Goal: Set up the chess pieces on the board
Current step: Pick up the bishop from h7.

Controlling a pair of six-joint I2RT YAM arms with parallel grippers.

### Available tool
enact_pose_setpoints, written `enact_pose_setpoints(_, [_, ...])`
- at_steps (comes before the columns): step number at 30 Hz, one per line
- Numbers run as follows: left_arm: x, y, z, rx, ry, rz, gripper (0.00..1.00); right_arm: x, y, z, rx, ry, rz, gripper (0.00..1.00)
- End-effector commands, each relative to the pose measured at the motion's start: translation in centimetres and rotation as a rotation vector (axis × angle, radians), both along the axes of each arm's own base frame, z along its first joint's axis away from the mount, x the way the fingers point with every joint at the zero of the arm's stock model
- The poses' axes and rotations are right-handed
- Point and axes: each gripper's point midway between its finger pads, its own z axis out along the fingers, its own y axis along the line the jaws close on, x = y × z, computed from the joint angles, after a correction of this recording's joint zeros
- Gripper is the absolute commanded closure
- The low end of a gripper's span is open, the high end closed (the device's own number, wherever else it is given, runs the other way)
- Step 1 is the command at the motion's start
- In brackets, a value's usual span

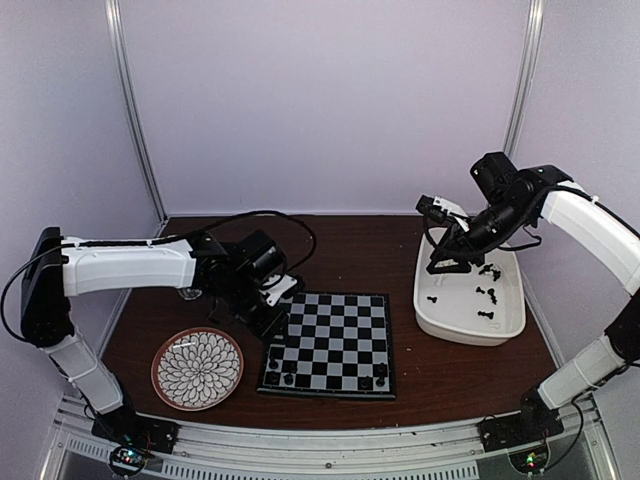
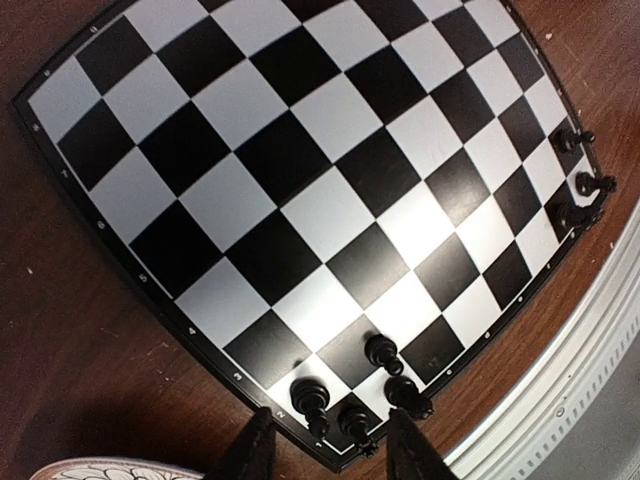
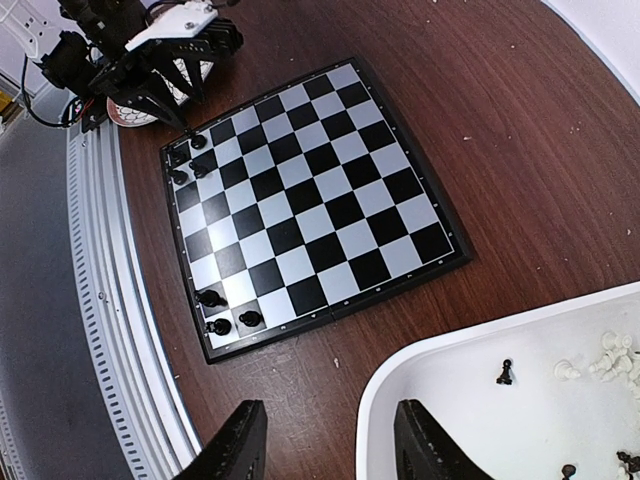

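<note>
**Black chess pieces point(image 2: 383, 352) at both near corners, both jaws spread, nothing gripped**

Near edge of the board point(image 1: 330, 330) first: four black men cluster at the near-left corner, and three more stand at the near-right corner. Right over that left cluster hovers the left gripper point(image 2: 328, 432), fingers apart. Two black pieces show in the gap between them, and neither finger touches them as far as the wrist view shows. Just left of the board, the flower-patterned plate point(image 1: 155, 372) lies flat on the table point(image 1: 450, 370).

Further back on the right, the right gripper point(image 3: 328, 410) hangs over the board-side rim of the white tub point(image 1: 460, 315). Its jaws stand apart too, with nothing between them. Inside the tub are a scatter of loose black pieces and a small huddle of white ones, all well apart from the board.
</note>
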Motion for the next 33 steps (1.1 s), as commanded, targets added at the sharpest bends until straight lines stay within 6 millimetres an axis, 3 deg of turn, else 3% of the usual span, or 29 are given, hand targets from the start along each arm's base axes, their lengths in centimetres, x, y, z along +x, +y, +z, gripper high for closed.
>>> enact_pose_setpoints(1, [0.9,0.7,1.8,-0.004,-0.075,0.019,0.67,0.0,-0.1,0.9,0.012,-0.021,-0.001,0.53])
enact_pose_setpoints(5, [0.8,1.3,2.3,-0.004,-0.092,0.022,0.73,0.1,-0.1,0.8,0.012,-0.022,-0.004,0.53])
enact_pose_setpoints(15, [-3.0,1.5,-1.1,0.083,0.065,-0.089,0.6,0.3,0.0,0.5,0.006,-0.014,-0.004,0.53])
enact_pose_setpoints(21, [-3.0,1.5,-2.6,0.122,0.091,-0.095,0.7,0.4,0.1,0.4,0.008,-0.009,-0.002,0.53])
enact_pose_setpoints(33, [-2.3,1.6,-3.9,0.175,0.078,-0.091,0.73,0.3,0.1,0.5,0.008,-0.011,0.0,0.53])
